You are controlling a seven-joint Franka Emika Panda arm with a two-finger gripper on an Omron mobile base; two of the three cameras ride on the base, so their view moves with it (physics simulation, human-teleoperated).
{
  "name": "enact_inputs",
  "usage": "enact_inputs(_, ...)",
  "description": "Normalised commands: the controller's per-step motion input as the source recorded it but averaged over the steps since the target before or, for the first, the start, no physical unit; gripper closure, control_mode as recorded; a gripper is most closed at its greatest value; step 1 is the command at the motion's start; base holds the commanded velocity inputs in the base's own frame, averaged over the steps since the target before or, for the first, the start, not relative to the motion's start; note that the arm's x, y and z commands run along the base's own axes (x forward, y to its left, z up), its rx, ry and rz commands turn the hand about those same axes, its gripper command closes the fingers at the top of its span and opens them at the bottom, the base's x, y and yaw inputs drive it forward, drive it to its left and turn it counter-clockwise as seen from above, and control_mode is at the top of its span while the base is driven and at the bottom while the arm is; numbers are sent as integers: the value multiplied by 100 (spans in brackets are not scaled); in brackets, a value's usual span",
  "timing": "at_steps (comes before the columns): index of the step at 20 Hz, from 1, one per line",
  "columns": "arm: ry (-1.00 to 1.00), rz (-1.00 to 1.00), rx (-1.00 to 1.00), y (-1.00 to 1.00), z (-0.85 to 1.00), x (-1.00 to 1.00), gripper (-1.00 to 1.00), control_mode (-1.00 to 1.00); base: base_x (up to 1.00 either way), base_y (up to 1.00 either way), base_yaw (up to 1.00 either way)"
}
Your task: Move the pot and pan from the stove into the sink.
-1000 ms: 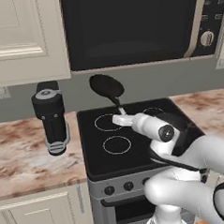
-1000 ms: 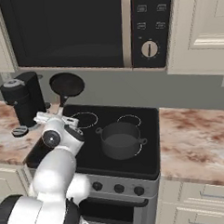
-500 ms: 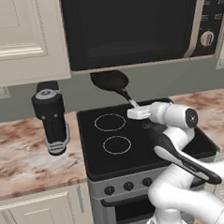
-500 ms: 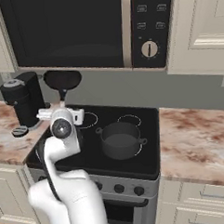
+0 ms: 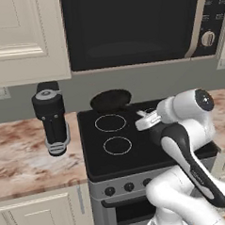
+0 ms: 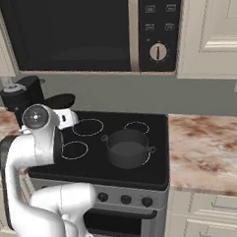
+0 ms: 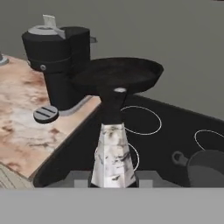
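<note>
The black pan (image 5: 111,100) hangs level in the air above the back left of the stove (image 5: 136,156). My gripper (image 5: 148,120) is shut on the pale tip of its long handle. In the hand view the pan (image 7: 116,75) is straight ahead, and its handle (image 7: 114,151) runs down to the gripper. In the right base view the pan (image 6: 60,100) sits just beyond my gripper (image 6: 72,118). The dark grey pot (image 6: 128,148) stands on the stove (image 6: 159,153) at the front right burner, and its edge and loop handle (image 7: 209,168) show at the right. The sink is out of view.
A black coffee machine (image 5: 51,120) (image 6: 18,98) (image 7: 57,65) stands on the marble counter (image 5: 23,162) left of the stove, close to the pan. A black microwave (image 5: 133,28) (image 6: 86,28) hangs above the stove. More counter (image 6: 205,145) lies to the right.
The arm has swung and the hand has moved right. The pan, tilted up before, has come down a little and now lies level. The pot has not moved.
</note>
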Motion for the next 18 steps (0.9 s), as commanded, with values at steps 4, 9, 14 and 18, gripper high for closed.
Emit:
enact_inputs(4,12,5,-30,-11,11,-92,100,-100,0,0,0)
enact_inputs(9,4,5,-21,-25,16,-99,100,-100,0,0,0)
enact_inputs(14,-4,8,3,-39,33,-91,100,-100,0,0,0)
enact_inputs(18,-10,13,18,-40,38,-78,100,-100,0,0,0)
